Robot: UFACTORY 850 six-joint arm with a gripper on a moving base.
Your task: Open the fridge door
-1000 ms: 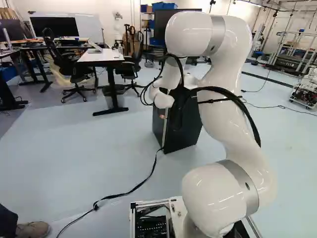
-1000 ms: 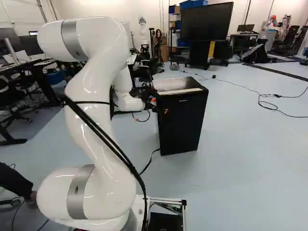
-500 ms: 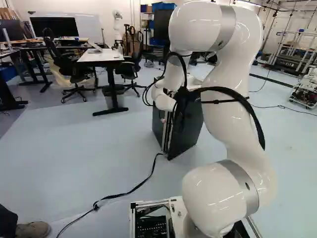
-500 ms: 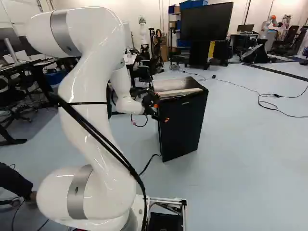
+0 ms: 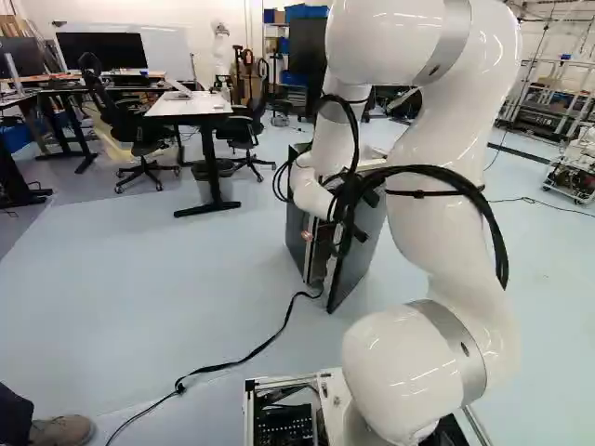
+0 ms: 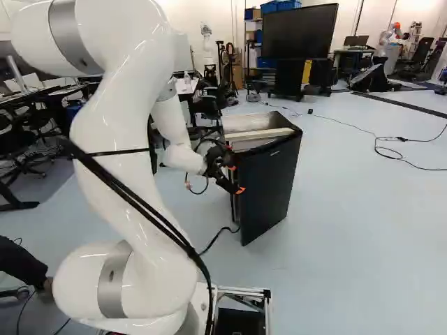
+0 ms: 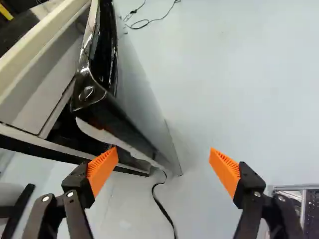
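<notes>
Clearance now shows between the flat, glossy black door (image 6: 271, 181) and the boxy black fridge (image 5: 295, 228) it belongs to: a second ago the two sat flush, and now the door stands ajar, its free edge swung out toward the base. The fridge itself keeps its place on the pale blue floor (image 5: 139, 288), well ahead of the base, which has not moved either. What has travelled with the door is the thick, jointed white arm (image 6: 119, 146), its wrist drawn back from the fridge and its upper part shifted as well. At its end the black two-fingered gripper (image 7: 163, 151) is spread wide, pinching nothing; one ribbed orange pad (image 7: 101, 172) lies right by the pale strip along the door's inner edge, though whether it touches I cannot tell, while the other stands off on the outer side over bare floor. So the door is probably being hooked from within rather than held, and the hardest part, breaking the seal, looks done. Opening it fully remains: the next move likely calls for a sideways sweep following the hinge's arc, with that finger kept behind the edge. It could slip out, or the thin black cable (image 5: 246, 357) running to the door's foot could catch.
</notes>
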